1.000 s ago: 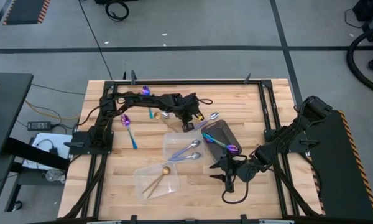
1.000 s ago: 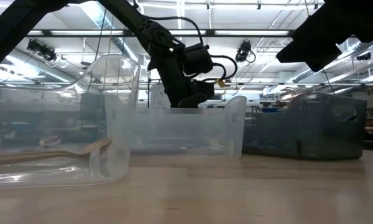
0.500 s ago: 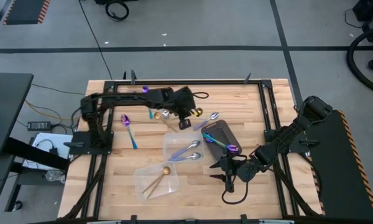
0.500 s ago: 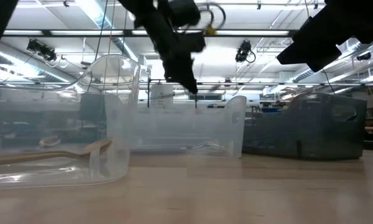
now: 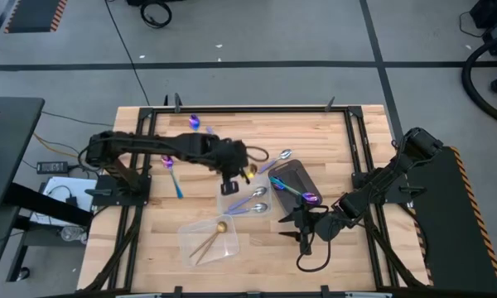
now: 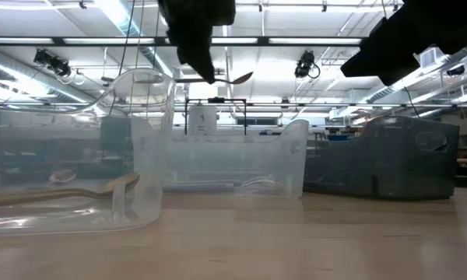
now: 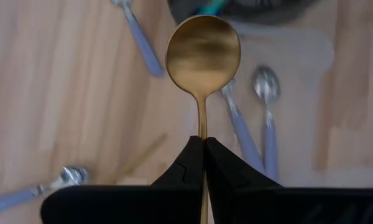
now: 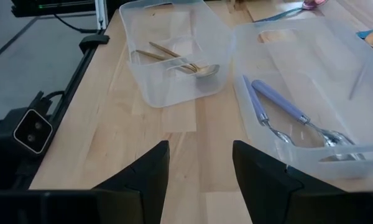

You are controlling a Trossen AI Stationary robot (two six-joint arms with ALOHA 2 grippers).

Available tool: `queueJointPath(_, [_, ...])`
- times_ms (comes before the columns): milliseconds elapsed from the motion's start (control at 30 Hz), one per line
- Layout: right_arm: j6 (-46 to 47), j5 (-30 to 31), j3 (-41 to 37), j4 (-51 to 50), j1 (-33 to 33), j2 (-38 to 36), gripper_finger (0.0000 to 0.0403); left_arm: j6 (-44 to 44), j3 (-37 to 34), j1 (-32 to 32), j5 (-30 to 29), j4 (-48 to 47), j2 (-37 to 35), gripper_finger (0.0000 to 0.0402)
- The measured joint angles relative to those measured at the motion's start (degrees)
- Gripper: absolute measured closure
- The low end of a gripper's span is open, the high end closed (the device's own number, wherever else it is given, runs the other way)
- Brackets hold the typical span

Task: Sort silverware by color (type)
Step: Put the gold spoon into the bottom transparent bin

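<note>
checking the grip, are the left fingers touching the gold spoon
Touching. The left wrist view shows the left gripper with its fingers pinched shut on the gold spoon handle.

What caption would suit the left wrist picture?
Left tool shut on a gold spoon, carried above the wooden table.

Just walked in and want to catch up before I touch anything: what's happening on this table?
The robot is sorting cutlery by colour. The left gripper is shut on a gold spoon, carried above the clear container with the silver spoons. Another clear container already holds gold pieces, and the dark tray holds two iridescent ones. The right gripper waits open near the table's front right. Several spoons lie loose on the table.
</note>
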Motion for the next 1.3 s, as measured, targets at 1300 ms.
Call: queueJointPath(1300, [-7.3,0.0,0.0,1.1,-3.1,-3.7,0.0216,-52.1,-0.1,-40.1,-20.8,-12.3,-3.1,0.0393])
